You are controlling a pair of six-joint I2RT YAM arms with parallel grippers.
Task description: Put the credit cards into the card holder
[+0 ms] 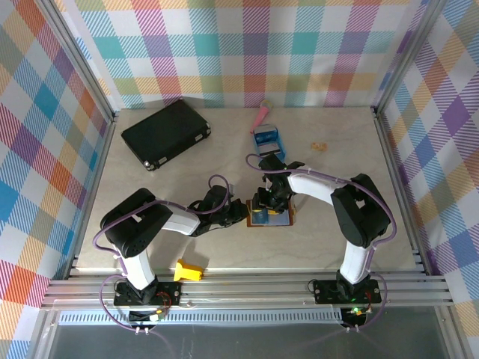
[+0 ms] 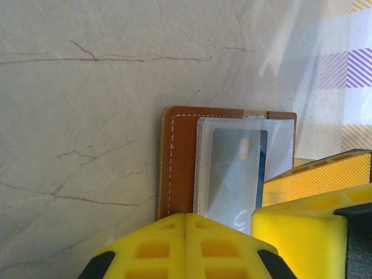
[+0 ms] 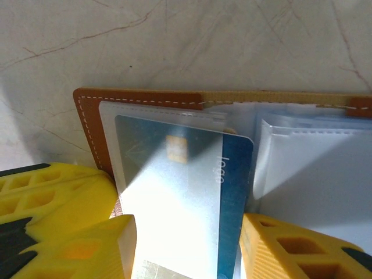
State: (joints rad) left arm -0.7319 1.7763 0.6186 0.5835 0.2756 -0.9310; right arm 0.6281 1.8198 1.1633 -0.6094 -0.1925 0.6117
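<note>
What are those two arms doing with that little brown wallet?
Two robot arms are working over an open brown card holder in the middle of the table. The left gripper, shut, sits at the holder's edge, apparently steadying it. The right gripper has a finger on each side of a dark blue card that lies partly inside a clear sleeve. Whether it is pinching the card isn't clear. A black case lies at the back, untouched.
</note>
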